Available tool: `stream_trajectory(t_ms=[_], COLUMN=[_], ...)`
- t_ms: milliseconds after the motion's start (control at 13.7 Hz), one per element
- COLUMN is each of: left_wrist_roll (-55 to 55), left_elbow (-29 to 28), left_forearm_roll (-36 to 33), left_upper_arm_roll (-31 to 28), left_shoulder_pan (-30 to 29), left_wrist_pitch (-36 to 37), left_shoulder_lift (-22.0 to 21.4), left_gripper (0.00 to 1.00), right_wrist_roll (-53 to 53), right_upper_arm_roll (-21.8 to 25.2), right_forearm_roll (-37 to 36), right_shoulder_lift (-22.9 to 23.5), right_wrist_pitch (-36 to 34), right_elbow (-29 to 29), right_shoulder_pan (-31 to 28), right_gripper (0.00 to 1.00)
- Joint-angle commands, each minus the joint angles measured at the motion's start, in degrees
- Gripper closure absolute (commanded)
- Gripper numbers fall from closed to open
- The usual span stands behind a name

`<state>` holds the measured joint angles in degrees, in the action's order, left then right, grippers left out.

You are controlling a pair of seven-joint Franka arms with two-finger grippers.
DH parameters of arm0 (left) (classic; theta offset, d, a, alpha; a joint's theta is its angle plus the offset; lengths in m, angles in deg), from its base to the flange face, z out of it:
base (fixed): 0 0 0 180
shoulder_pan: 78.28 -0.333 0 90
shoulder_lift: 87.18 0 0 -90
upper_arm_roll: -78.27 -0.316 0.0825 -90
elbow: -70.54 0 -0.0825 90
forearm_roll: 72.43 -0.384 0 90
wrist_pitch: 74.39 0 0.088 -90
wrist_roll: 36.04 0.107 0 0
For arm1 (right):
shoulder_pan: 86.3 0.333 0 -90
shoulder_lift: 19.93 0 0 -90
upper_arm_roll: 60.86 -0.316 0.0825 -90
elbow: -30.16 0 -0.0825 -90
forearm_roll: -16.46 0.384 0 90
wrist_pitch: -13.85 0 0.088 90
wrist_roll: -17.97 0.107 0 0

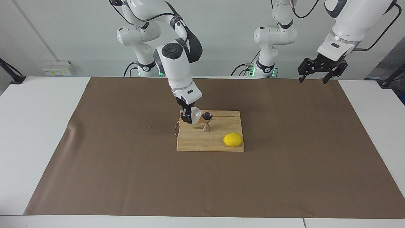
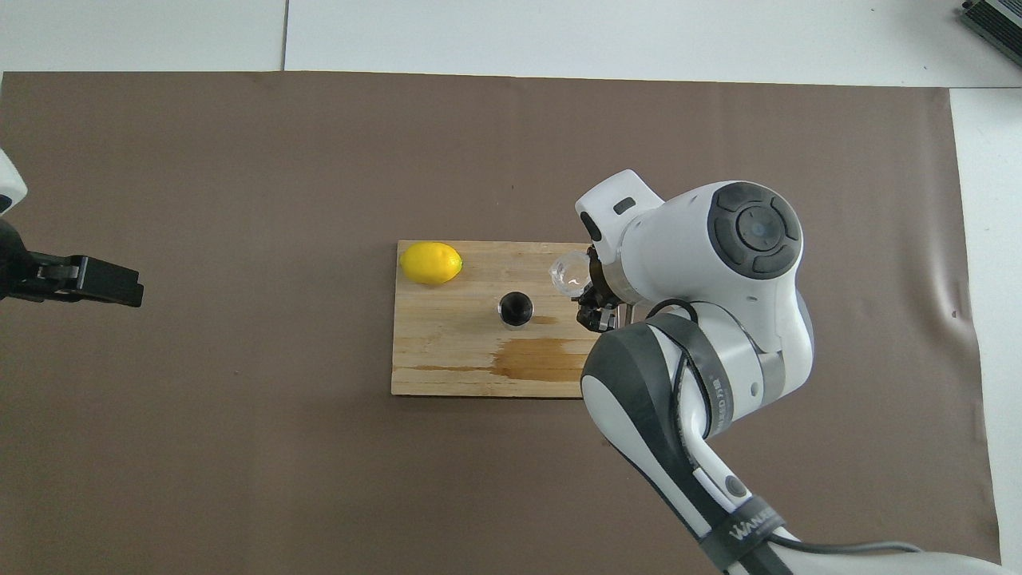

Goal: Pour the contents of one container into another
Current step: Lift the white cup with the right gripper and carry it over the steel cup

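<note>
1. The cup is clamped in the right gripper, lifted over the board at the right arm's end of it and tilted toward the jigger.
2. The jigger stands upright on the board just beside the gripper, apart from the cup.
3. A lemon lies on the board, well apart from that gripper.
4. The left gripper waits with jaws spread, holding nothing, raised over the counter's edge at the left arm's end.
</note>
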<state>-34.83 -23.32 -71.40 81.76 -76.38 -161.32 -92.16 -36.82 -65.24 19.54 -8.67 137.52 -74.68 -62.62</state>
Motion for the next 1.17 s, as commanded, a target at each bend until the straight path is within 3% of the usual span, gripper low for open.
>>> stream_trajectory(t_ms=[0,219,1096], left_wrist_roll=[0.11,0.11,0.11], left_elbow=[-0.62,-0.62,-0.62], left_forearm_roll=[0.46,0.46,0.46], left_upper_arm_roll=[0.02,0.02,0.02], left_shoulder_pan=[-0.23,-0.23,-0.23], left_wrist_pitch=[0.71,0.71,0.71], left_shoulder_lift=[-1.0,-1.0,-1.0], left_gripper=[0.0,0.0,0.0], right_wrist_roll=[1.09,1.18,6.89], right_upper_arm_roll=[0.07,-0.55,-0.64], right_forearm_roll=[-3.77,-8.44,-16.35], right_shoulder_lift=[1.22,3.94,5.35], right_wrist_pitch=[-2.55,-6.24,-6.59], right_elbow=[2.88,7.27,7.54], right_shoulder_pan=[0.66,2.42,4.97], right_gripper=[1.0,1.0,1.0])
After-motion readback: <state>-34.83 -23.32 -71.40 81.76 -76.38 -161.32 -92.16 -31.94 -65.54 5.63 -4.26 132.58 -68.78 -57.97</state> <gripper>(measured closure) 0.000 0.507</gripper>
